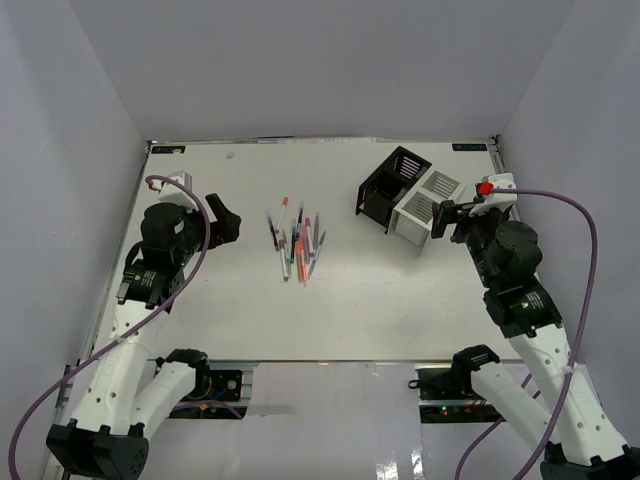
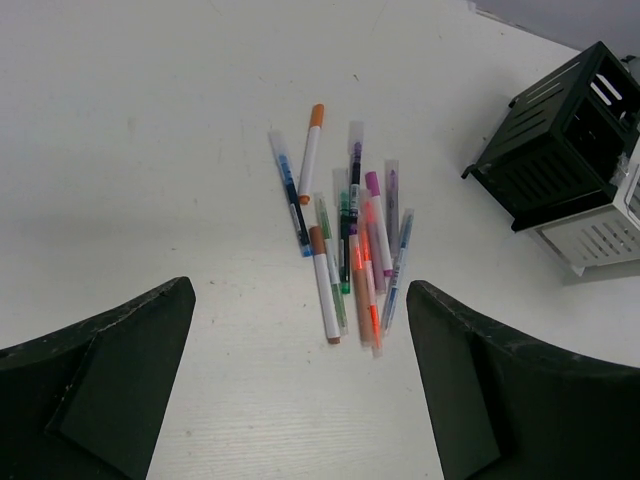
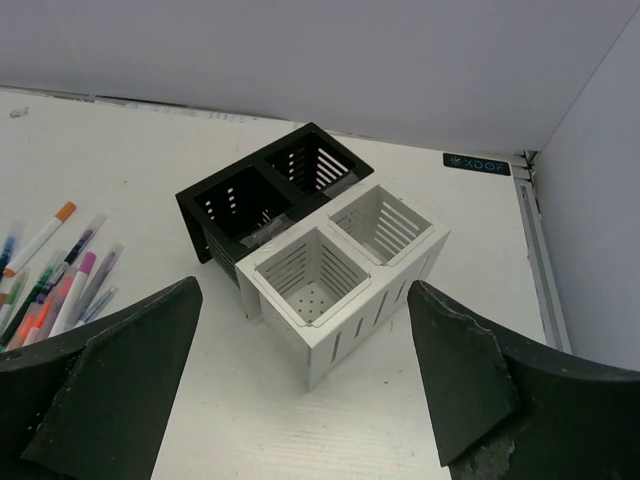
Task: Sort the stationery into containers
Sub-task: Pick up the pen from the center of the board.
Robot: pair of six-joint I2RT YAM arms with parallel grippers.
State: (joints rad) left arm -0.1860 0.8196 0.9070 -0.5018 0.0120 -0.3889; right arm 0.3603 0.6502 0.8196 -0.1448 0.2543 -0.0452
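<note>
Two containers stand touching side by side at the far right of the white counter [image 1: 400, 300]: one black container [image 1: 390, 188] and one white container [image 1: 427, 205], each with slotted walls and a divider that splits it into two open-top compartments, four in all. The stationery lies well apart from them, in one loose heap of pens and markers [image 1: 297, 245] near the middle of the counter, none of them in a compartment. The left wrist view shows about eleven pieces, though they overlap too much for a sure count. On the heap's left side are one blue pen [image 2: 290, 190], one white marker with an orange cap [image 2: 311, 150] and one white marker with a brown cap [image 2: 325, 285]. The rest are a tight bundle of green, purple, pink, orange and blue barrels, mostly lying lengthwise in the same direction. The left tool [image 1: 222, 218] hangs above the counter to the left of the heap, its two fingers spread wide apart and gripping nothing. The right tool [image 1: 445, 215] sits just beside the white container, on its right, fingers likewise wide apart and holding nothing, with both containers framed between them in its own camera. Two purple cables, one per arm, loop along the arms.
</note>
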